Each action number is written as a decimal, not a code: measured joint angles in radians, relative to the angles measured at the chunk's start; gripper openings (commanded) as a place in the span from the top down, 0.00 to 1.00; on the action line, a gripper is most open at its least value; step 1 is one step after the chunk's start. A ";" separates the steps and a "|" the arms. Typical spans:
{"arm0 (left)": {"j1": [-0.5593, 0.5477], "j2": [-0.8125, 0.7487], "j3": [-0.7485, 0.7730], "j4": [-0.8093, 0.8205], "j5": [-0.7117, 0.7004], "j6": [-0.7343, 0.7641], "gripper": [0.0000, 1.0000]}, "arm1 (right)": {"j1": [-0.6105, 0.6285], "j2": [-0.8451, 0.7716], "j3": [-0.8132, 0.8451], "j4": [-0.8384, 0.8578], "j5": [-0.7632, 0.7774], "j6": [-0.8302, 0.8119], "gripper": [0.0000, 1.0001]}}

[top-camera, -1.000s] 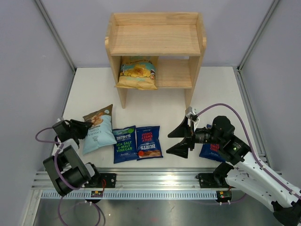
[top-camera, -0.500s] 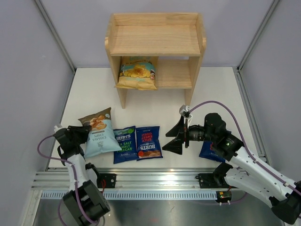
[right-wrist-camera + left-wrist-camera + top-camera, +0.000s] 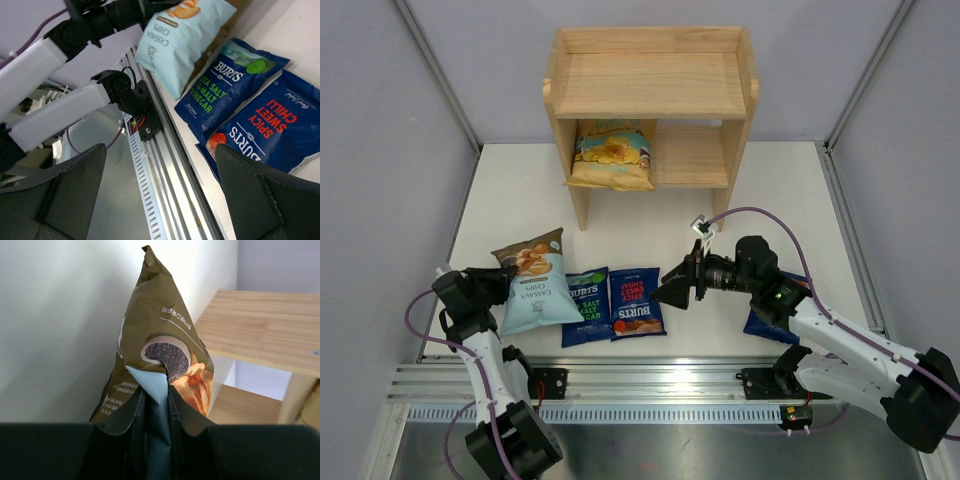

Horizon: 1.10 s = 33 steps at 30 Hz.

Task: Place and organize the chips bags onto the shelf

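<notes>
At near left, my left gripper (image 3: 490, 287) pinches cassava bag (image 3: 538, 285) by edge; thin hold may slip. Right gripper (image 3: 673, 290) gaping, empty.

The cassava bag (image 3: 532, 285) is pale blue topped brown, the chilli bag (image 3: 638, 303) dark blue lettered red.

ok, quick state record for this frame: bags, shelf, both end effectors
left end effector: closed on the edge of the cassava bag, gripped side lifted
right end effector: open, holding nothing, next to the spicy sweet chilli bag
sea salt bag: flat on the table, between the cassava and chilli bags
third Burts bag: on the table, partly hidden under the right arm
yellow-and-teal bag: lower tier of the shelf, left side
upper tier: no bags
</notes>
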 measured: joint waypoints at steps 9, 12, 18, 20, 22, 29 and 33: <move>0.000 -0.124 0.096 -0.058 0.101 -0.072 1.00 | 0.011 0.204 -0.117 0.391 0.107 0.372 0.05; 0.000 -0.150 0.106 -0.065 0.156 -0.106 1.00 | 0.073 0.237 -0.144 0.510 0.198 0.465 0.03; 0.000 -0.296 0.135 -0.138 0.198 -0.219 1.00 | 0.294 0.323 -0.149 0.680 0.419 0.539 0.04; 0.000 -0.365 0.171 -0.181 0.198 -0.261 1.00 | 0.348 0.356 -0.148 0.711 0.475 0.542 0.04; -0.002 -0.377 0.241 -0.233 0.197 -0.276 1.00 | 0.398 0.389 -0.143 0.734 0.510 0.540 0.04; -0.025 -0.361 0.379 -0.254 0.201 -0.320 1.00 | 0.460 0.460 -0.056 0.768 0.528 0.502 0.04; -0.038 -0.349 0.379 -0.268 0.206 -0.338 1.00 | 0.485 0.498 0.008 0.798 0.507 0.462 0.04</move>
